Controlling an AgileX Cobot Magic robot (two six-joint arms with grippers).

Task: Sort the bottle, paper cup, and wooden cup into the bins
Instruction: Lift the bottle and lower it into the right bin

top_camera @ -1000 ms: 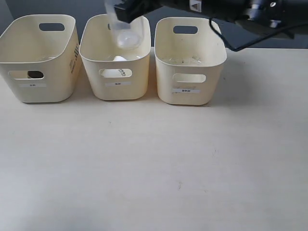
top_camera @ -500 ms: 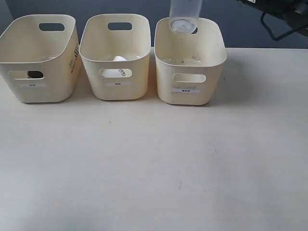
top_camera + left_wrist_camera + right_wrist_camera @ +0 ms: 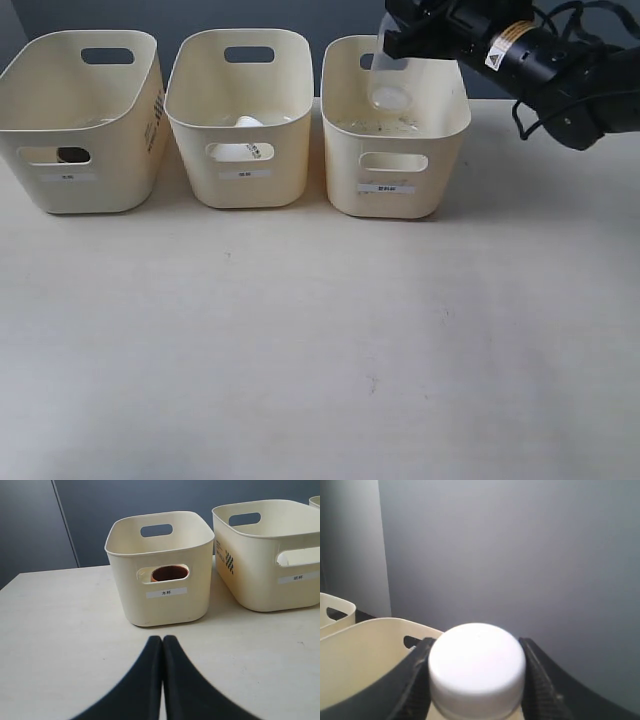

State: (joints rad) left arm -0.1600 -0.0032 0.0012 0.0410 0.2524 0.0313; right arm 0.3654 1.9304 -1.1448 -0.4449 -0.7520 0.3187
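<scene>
Right gripper [image 3: 400,42] clamps clear bottle [image 3: 389,88] by white cap [image 3: 477,667], bottle hanging over right bin [image 3: 395,140]. Left gripper [image 3: 162,645] closed, empty. Wooden cup [image 3: 169,573] in left bin [image 3: 160,570]; paper cup [image 3: 243,150] in middle bin [image 3: 240,118].

Three bins [image 3: 245,120] crowd the table's [image 3: 320,340] far edge; its whole near side lies open

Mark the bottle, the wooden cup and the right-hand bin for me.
bottle [image 3: 477,667], right wrist view, on its white cap.
wooden cup [image 3: 168,573], left wrist view, on the brown wall seen through the bin's handle cut-out.
right-hand bin [image 3: 390,148], exterior view, on its front wall above the cut-out.
</scene>
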